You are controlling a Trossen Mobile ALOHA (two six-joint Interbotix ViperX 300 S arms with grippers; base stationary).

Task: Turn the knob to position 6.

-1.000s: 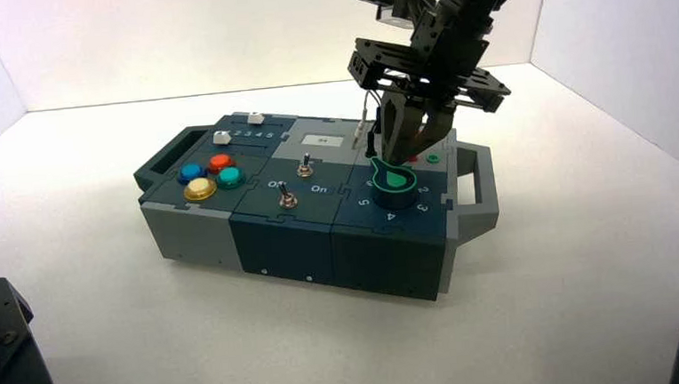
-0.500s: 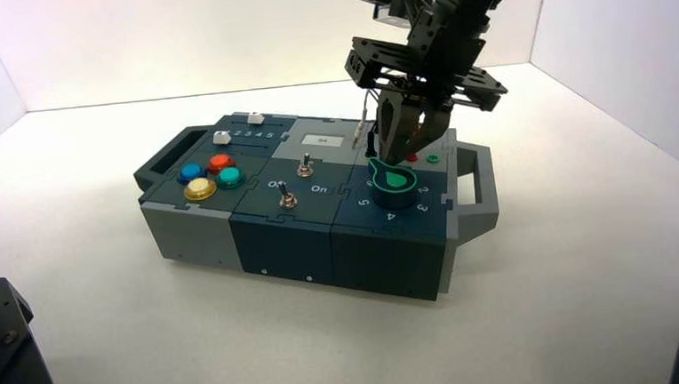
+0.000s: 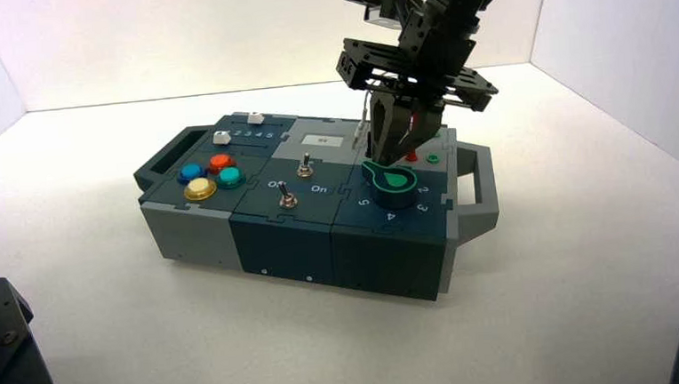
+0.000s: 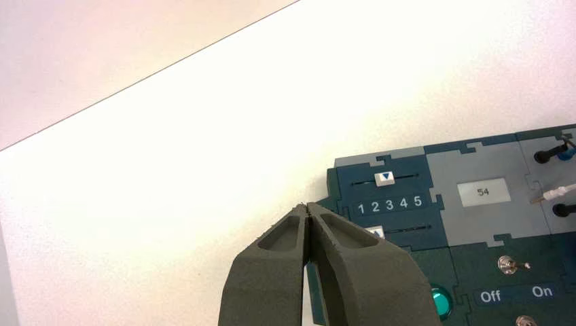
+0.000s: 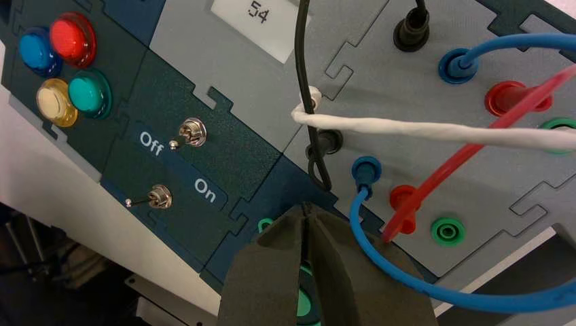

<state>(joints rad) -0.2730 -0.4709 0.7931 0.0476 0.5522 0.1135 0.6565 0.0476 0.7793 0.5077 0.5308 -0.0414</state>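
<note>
From above, the dark blue and grey control box point(image 3: 319, 202) sits on the white bench point(image 3: 546, 277), and the round dark-green knob with a bright green inlay point(image 3: 393, 182) is on the box's right-hand section inside a ring of white digits. The right gripper point(image 3: 398, 157) hangs just above the knob's far edge. In the left wrist view, the left gripper point(image 4: 308, 208) has its jaws pressed together, off the box's slider corner. In the right wrist view, the right gripper's jaws are pressed together over the knob, beside a blue wire point(image 5: 367, 231).
</note>
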